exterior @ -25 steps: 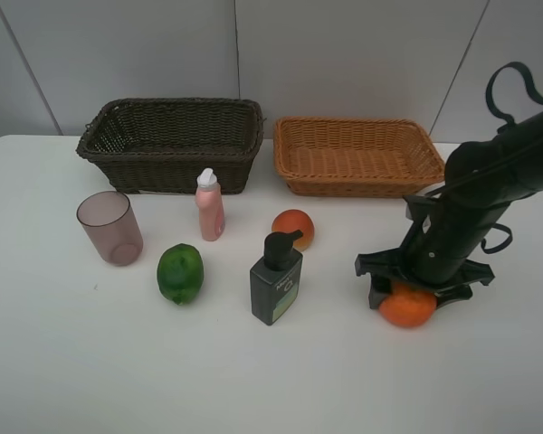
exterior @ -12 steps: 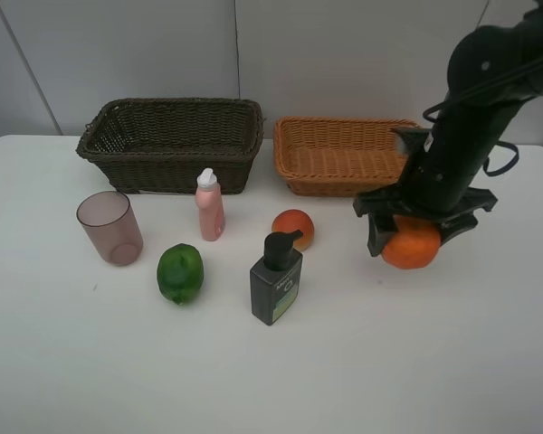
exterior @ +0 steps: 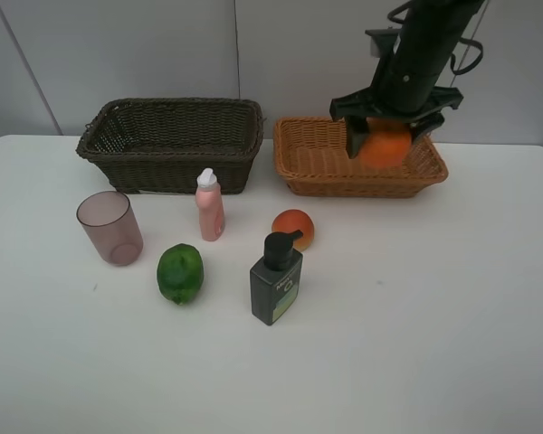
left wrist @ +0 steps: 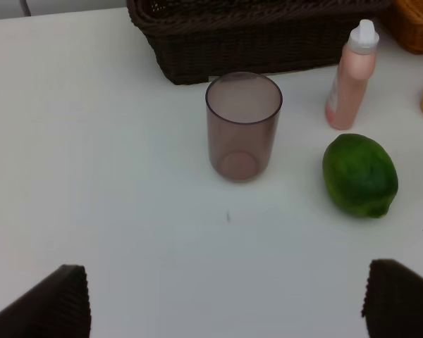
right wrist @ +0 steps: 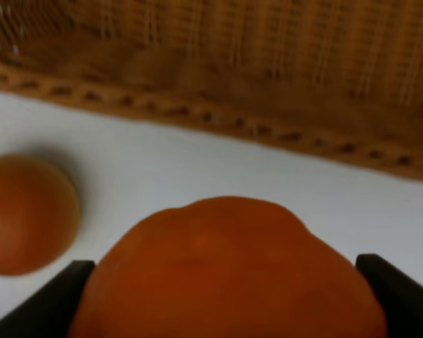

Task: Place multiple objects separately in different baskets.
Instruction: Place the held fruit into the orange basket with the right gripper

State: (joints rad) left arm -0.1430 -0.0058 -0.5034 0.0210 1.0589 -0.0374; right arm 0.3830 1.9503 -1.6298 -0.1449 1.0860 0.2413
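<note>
My right gripper (exterior: 387,137) is shut on the orange (exterior: 385,145) and holds it in the air just in front of the light orange-tan basket (exterior: 324,172). In the right wrist view the orange (right wrist: 225,274) fills the space between the dark fingers (right wrist: 391,289), short of that basket's rim (right wrist: 218,116). The dark brown basket (exterior: 167,145) stands to the left. In front of it are the mauve cup (exterior: 110,227), pink bottle (exterior: 209,205), lime (exterior: 180,272), dark green pump bottle (exterior: 276,278) and reddish-orange fruit (exterior: 293,228). My left gripper (left wrist: 225,299) is open above the table near the cup (left wrist: 243,124) and lime (left wrist: 360,175).
The white table (exterior: 416,316) runs to a grey wall behind the baskets. The reddish-orange fruit (right wrist: 25,211) lies on the table just outside the tan basket's front rim.
My right gripper has lifted the orange off the table at the right front and carried it up and back, toward the tan basket. Everything else stayed put.
</note>
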